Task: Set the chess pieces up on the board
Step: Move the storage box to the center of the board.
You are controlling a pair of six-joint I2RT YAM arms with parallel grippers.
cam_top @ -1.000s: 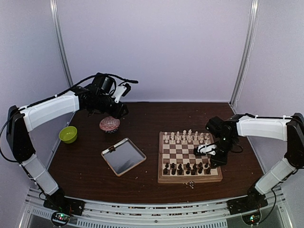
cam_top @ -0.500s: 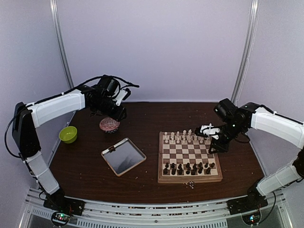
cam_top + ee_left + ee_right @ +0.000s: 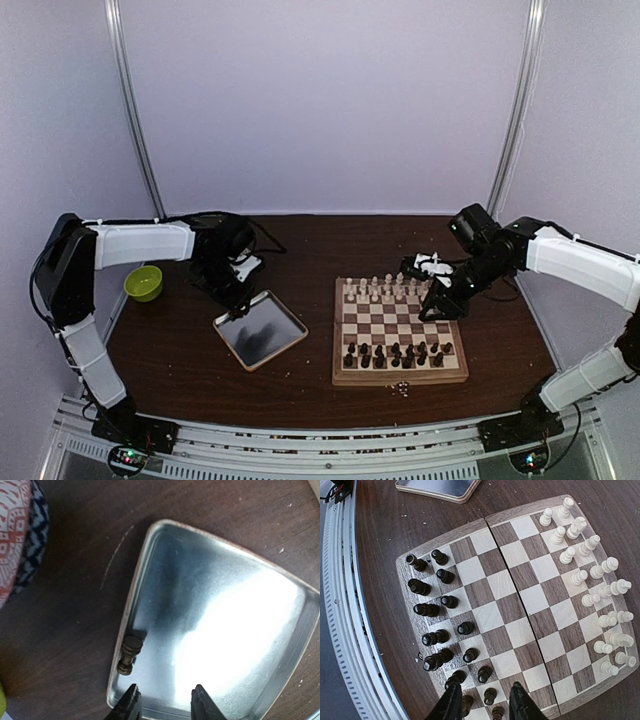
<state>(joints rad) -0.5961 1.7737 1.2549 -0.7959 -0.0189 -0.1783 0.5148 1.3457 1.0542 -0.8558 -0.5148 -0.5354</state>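
The board (image 3: 396, 324) lies right of centre, with cream chess pieces (image 3: 384, 290) along its far rows and dark ones (image 3: 396, 353) along its near rows. My right gripper (image 3: 437, 293) hovers open above the board's right side. In the right wrist view its jaws (image 3: 485, 702) stand apart over the dark pieces (image 3: 427, 610), gripping nothing; the cream pieces (image 3: 600, 600) stand opposite. One dark piece (image 3: 129, 655) lies on its side in the silver tray (image 3: 225, 605), against the rim. My left gripper (image 3: 165, 707) hangs open just beside it, at the tray's (image 3: 262, 330) far-left corner.
A green bowl (image 3: 143, 283) sits at the left edge of the table. A red-and-blue patterned round object (image 3: 20, 535) lies just beyond the tray. Small crumbs (image 3: 400, 388) are scattered around the tray. The arm bases stand at the near edge.
The left arm swung down from above the patterned object to the tray's far-left corner. The right gripper opened, lifted off the board's near-right dark rows and drew back toward the cream side.
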